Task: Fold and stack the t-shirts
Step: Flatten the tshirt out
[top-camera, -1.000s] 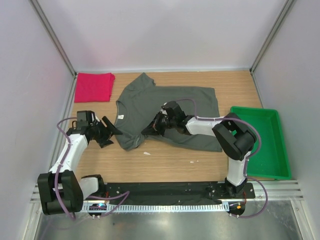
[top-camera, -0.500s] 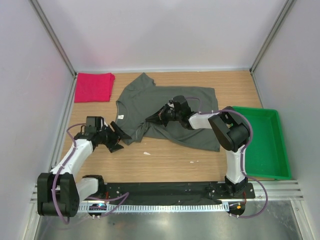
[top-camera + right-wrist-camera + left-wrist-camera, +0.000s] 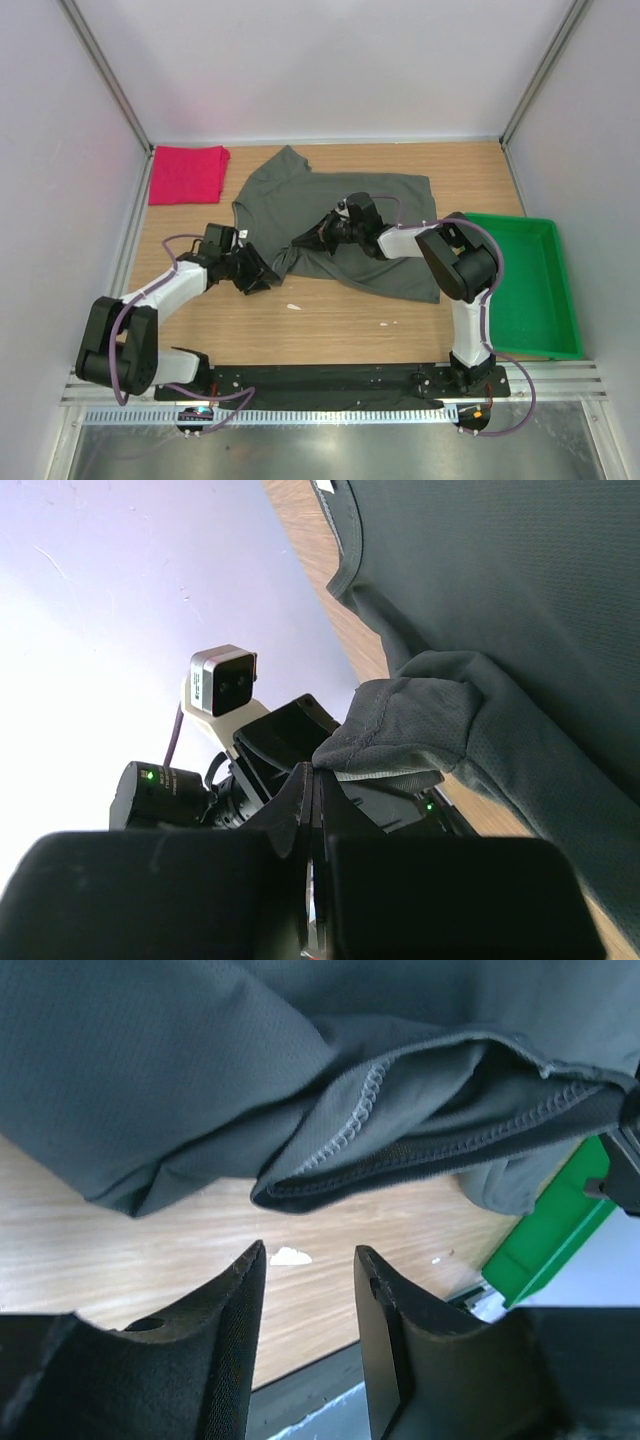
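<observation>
A green plastic tray is being kept on the wooden table well to the right of the right claw, while a small white scrap is being left lying close beside the left claw.

Lab robot test cell. Evidence: plain white panel walls w/ aluminium corner posts beyond the jaws; wood-grain tabletop beneath them; black mounting rail behind.

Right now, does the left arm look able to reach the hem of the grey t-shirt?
Probably yes. The left pincer is open and faces the hem of the grey t-shirt, with only table between them. The right pincer grips the cloth close by, so room is tight.
</observation>
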`<state>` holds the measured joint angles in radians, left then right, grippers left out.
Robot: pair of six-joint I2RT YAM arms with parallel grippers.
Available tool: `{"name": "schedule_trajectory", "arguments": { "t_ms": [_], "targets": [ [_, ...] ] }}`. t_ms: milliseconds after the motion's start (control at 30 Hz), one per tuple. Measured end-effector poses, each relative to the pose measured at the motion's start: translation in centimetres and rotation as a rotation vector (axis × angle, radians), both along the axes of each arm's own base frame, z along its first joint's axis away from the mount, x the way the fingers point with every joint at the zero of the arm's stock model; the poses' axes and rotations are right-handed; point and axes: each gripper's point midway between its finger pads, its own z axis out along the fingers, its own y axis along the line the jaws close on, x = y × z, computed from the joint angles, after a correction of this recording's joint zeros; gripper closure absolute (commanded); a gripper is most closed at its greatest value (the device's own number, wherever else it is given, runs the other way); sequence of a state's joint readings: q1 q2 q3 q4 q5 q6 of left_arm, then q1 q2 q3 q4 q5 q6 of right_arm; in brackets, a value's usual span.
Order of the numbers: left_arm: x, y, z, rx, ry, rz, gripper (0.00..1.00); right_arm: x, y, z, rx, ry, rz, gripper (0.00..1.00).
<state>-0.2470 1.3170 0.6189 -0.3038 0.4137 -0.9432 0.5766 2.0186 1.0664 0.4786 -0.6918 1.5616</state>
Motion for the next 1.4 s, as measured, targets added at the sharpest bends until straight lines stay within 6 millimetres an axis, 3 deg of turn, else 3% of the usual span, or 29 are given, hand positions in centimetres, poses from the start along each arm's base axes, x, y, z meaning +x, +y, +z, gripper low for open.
{"name": "schedule_trajectory", "arguments": {
  "t_ms": [200, 600, 833, 933, 967, 1067, 1300, 1400],
  "targets": [
    [0.5, -0.1, -1.5, 0.046, 0.023, 0.012, 0.59, 0.0, -0.5, -0.5, -0.004, 0.009, -0.006, 0.99],
    [1.7, 0.4, -1.7, 0.070, -0.001, 0.069, 0.62, -0.2, -0.6, -0.6, -0.003, 0.009, -0.001, 0.99],
    [1.6, 0.4, -2.9, 0.076, 0.031, 0.074, 0.65, -0.2, -0.7, -0.6, -0.003, 0.010, 0.000, 0.99],
    [1.5, 0.4, -3.1, 0.078, 0.038, 0.075, 0.73, -0.2, -0.7, -0.7, -0.004, 0.010, 0.000, 0.99],
    [1.5, 0.4, -3.1, 0.078, 0.038, 0.075, 0.83, -0.2, -0.7, -0.7, -0.004, 0.010, 0.000, 0.99],
    [1.5, 0.4, -3.1, 0.077, 0.033, 0.071, 1.00, -0.4, -0.7, -0.8, -0.005, 0.012, 0.003, 0.99],
    [1.0, 0.5, -3.0, 0.094, 0.033, 0.044, 1.00, -1.2, -1.1, -1.9, -0.044, 0.004, 0.038, 0.99],
    [0.4, 0.7, -1.6, 0.127, 0.017, 0.009, 1.00, -2.3, -1.7, -2.8, -0.101, -0.003, 0.082, 0.99]
  ]
}}
